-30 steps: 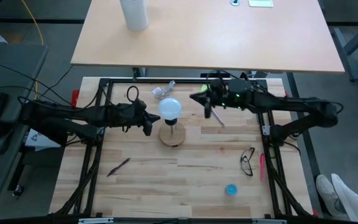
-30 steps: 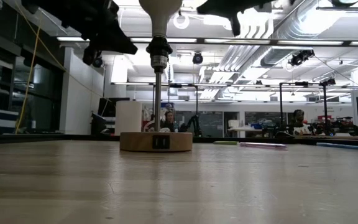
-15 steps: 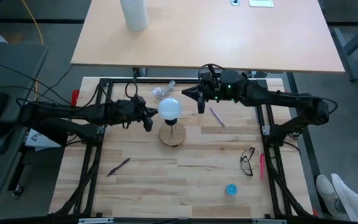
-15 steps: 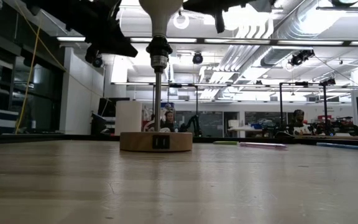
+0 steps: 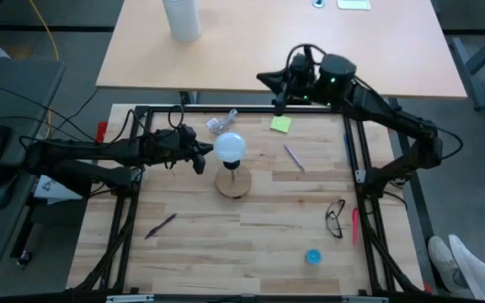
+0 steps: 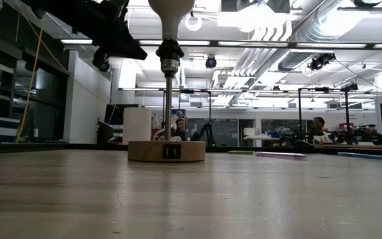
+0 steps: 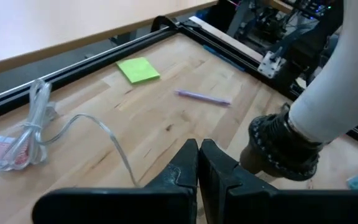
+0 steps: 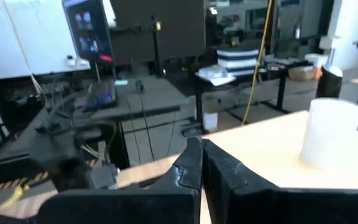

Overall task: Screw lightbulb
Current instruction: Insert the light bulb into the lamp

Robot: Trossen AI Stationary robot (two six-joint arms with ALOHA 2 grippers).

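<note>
Overhead, a pale butcher-block tabletop (image 5: 251, 227) fills the middle of the frame inside a black frame. Centre frame, the lightbulb (image 5: 230, 147) sits on top of a black socket post rising from a round wooden base (image 5: 233, 183). The left pincer (image 5: 200, 159) lies just left of the bulb, fingers pressed together, holding nothing. The right pincer (image 5: 276, 103) is raised at upper centre, over the edge of a second, lighter table (image 5: 352, 59), also closed and empty. A yellow sticky note (image 5: 279, 124) and a purple pen (image 5: 294, 157) lie right of the bulb, eyeglasses (image 5: 335, 218) and a small blue cap (image 5: 312, 257) at lower right, a white cylinder (image 5: 181, 18) at top.

From tabletop height, the wooden base (image 6: 166, 151) stands left of centre, the post running up to the bulb's neck (image 6: 170, 16) at the top edge. The left arm's dark bulk shows at upper left.

Left wrist view: the closed fingers (image 7: 185, 168) point at the socket (image 7: 283, 149) with the white bulb (image 7: 337, 87) seated in it, just beside them.

Right wrist view: shut fingers (image 8: 191, 165) face the room; the white cylinder (image 8: 331, 134) stands at right.
</note>
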